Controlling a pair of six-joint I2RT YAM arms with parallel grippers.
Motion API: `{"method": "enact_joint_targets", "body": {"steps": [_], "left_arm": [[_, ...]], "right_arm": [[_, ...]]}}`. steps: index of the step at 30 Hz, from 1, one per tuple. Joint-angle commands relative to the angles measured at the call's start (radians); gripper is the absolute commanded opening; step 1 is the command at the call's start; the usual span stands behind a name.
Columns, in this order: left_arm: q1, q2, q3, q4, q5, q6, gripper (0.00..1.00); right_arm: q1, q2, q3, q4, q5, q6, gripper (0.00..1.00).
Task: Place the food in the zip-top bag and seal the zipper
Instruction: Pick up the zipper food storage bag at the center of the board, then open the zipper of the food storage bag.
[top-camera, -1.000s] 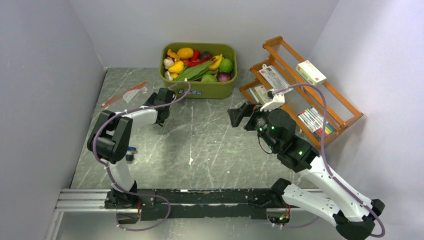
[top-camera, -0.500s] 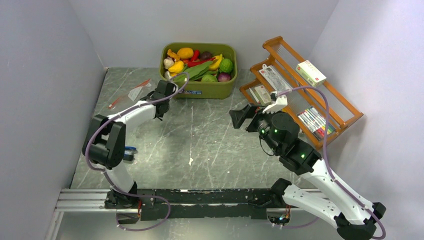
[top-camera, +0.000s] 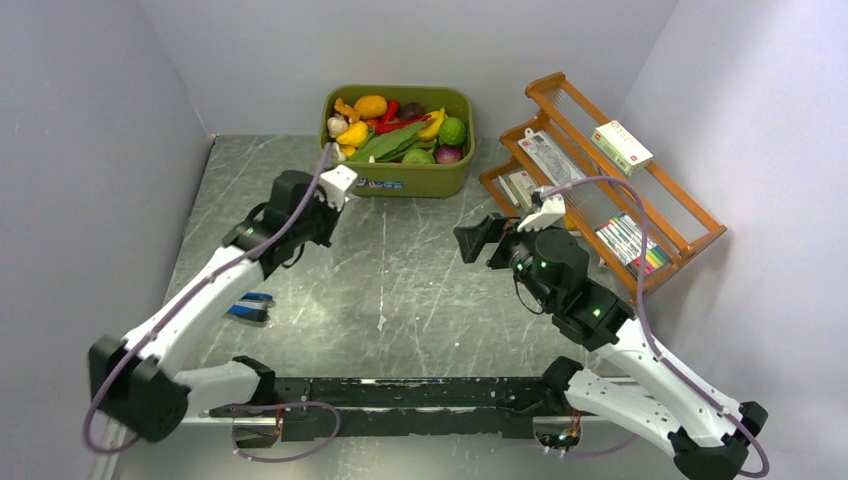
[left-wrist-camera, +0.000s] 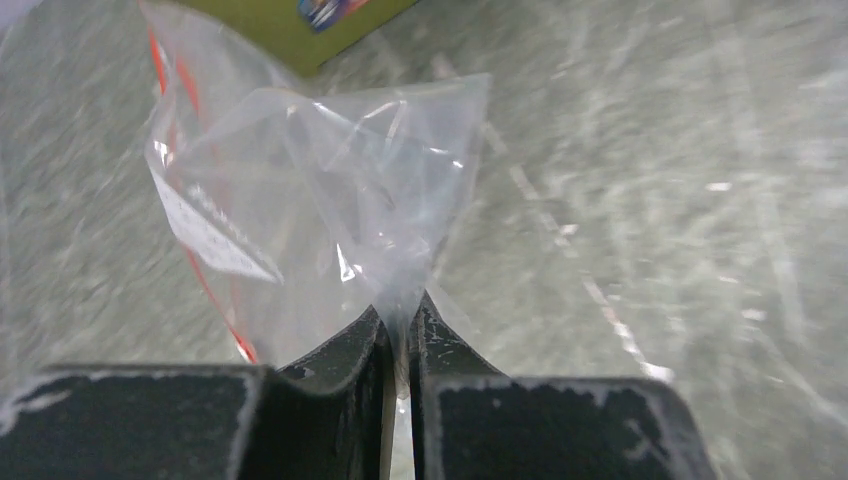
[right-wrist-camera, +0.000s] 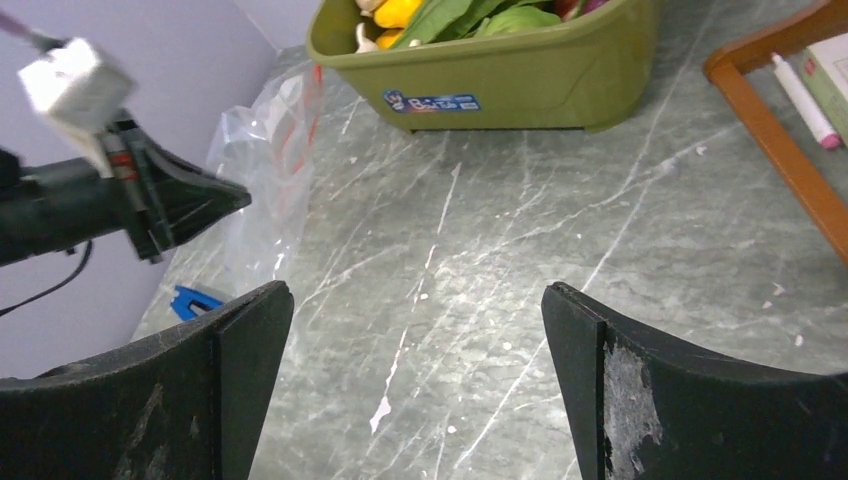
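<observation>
My left gripper (left-wrist-camera: 400, 330) is shut on a corner of the clear zip-top bag (left-wrist-camera: 330, 190), which hangs crumpled above the table. The bag's red-orange zipper (left-wrist-camera: 205, 280) runs down its left side. In the right wrist view the bag (right-wrist-camera: 265, 170) dangles from the left gripper (right-wrist-camera: 235, 198), left of the tub. The food (top-camera: 395, 125) lies piled in the olive-green tub (top-camera: 410, 180) at the back. My right gripper (top-camera: 480, 240) is open and empty over the table's middle, facing the bag. In the top view the left gripper (top-camera: 322, 222) is just in front of the tub's left corner, and the bag is hard to make out there.
A wooden rack (top-camera: 610, 190) with small packets and a box stands at the right. A small blue object (top-camera: 245, 305) lies on the table by the left arm. Grey walls close in the left, back and right sides.
The bag lay flat at the back left. My left gripper took it, lifted it off the table and swung it toward the tub's front left corner. The right gripper has barely moved.
</observation>
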Motion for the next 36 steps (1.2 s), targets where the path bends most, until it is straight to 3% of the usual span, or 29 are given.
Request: {"method": "enact_joint_targets", "body": {"steps": [1, 7, 13, 17, 22, 25, 29, 31, 36], "left_arm": [[-0.006, -0.167, -0.072, 0.078, 0.315, -0.062, 0.07], [-0.006, -0.278, -0.120, 0.089, 0.569, -0.102, 0.07], [-0.006, -0.342, -0.182, 0.264, 0.642, -0.356, 0.07], [-0.006, -0.352, -0.203, 0.359, 0.790, -0.398, 0.07], [-0.006, -0.353, -0.158, 0.340, 0.690, -0.486, 0.07], [-0.006, -0.356, -0.175, 0.441, 0.762, -0.589, 0.07], [-0.005, -0.359, -0.172, 0.432, 0.839, -0.485, 0.07], [-0.006, -0.360, -0.173, 0.390, 0.843, -0.412, 0.07], [-0.006, -0.366, -0.204, 0.398, 1.025, -0.326, 0.07]], "right_arm": [[0.005, 0.004, -0.018, 0.093, -0.104, -0.031, 0.96], [0.005, 0.044, -0.053, 0.178, -0.279, -0.067, 0.88], [0.005, 0.112, -0.055, 0.218, -0.334, -0.075, 0.82], [0.004, 0.141, -0.109, 0.335, -0.426, -0.087, 0.76], [0.004, 0.170, -0.094, 0.366, -0.471, -0.101, 0.68], [0.003, 0.189, -0.124, 0.399, -0.478, -0.123, 0.68], [-0.020, 0.162, -0.203, 0.502, -0.461, 0.000, 0.66], [-0.076, 0.187, -0.197, 0.549, -0.554, 0.073, 0.66], [-0.156, 0.260, -0.159, 0.596, -0.708, 0.132, 0.65]]}}
